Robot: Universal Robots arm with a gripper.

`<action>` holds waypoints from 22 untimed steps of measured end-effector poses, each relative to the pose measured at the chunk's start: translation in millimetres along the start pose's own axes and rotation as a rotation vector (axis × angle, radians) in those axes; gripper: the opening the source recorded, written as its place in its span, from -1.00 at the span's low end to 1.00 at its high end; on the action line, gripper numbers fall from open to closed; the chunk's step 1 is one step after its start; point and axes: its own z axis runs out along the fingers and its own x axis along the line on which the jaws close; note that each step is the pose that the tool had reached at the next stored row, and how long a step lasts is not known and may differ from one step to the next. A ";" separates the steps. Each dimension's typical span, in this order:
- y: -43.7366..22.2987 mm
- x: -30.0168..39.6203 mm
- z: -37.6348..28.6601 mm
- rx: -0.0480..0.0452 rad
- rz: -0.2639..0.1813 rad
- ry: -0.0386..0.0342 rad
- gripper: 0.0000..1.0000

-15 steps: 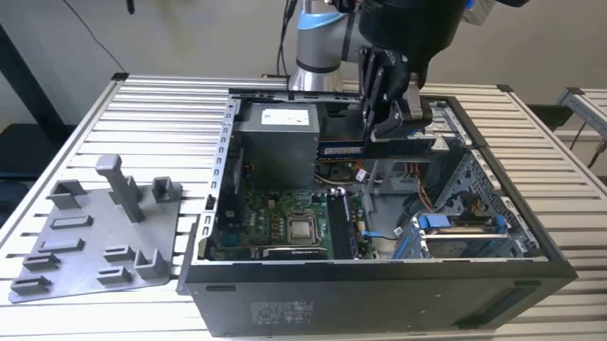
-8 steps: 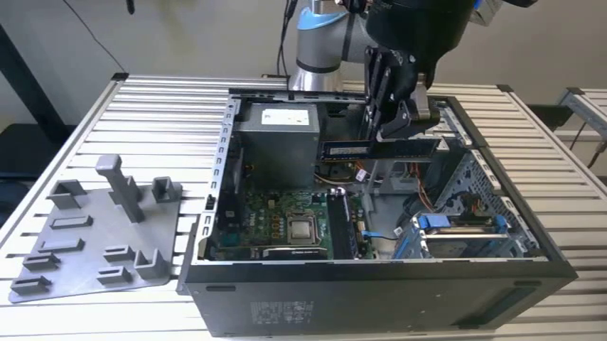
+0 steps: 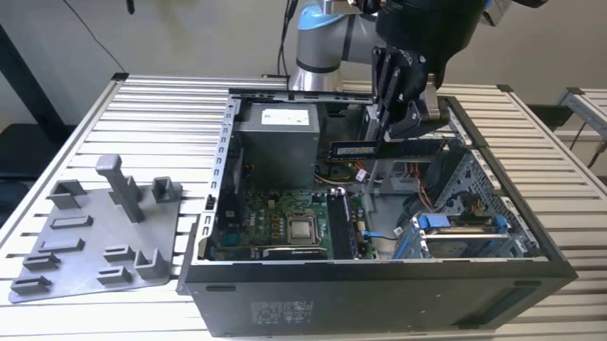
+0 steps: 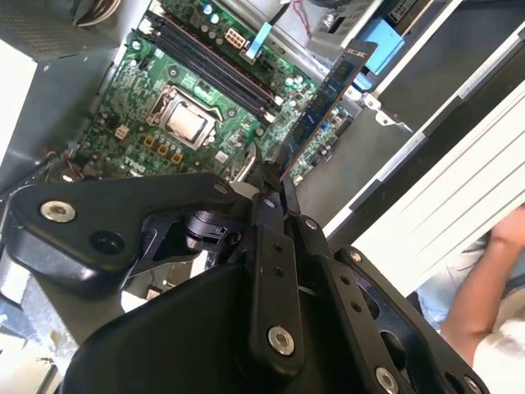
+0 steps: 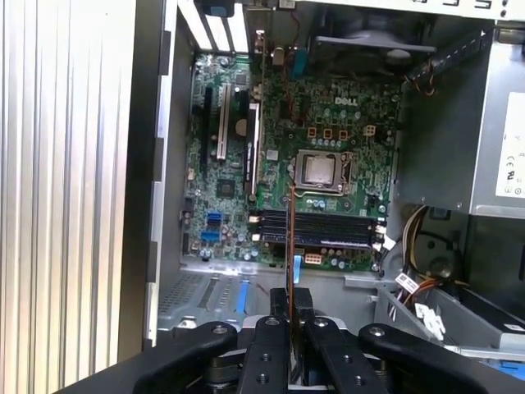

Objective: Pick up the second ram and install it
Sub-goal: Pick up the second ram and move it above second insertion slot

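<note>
Exterior view: the second ram [image 3: 356,149] was seen clamped in the claw [image 3: 403,133]. It was held level in the air over the open computer case [image 3: 379,291], just beside the grey power supply box [image 3: 275,135] and clear of the case walls. In the first wrist view the ram [image 5: 291,238] was seen edge-on, raised above the memory slots [image 5: 320,228] on the motherboard [image 5: 328,148], not seated. A grey peg tray [image 3: 85,234] was left on the bench [image 3: 161,106] beside the case, at the exterior view's left.
</note>
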 end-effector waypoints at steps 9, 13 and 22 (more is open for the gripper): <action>-3.6 0.1 0.0 0.0000 0.000 0.0001 -0.72; -5.5 0.2 0.0 0.0000 0.000 0.0000 -0.72; -7.9 -1.4 0.4 0.0000 0.003 0.0001 -0.72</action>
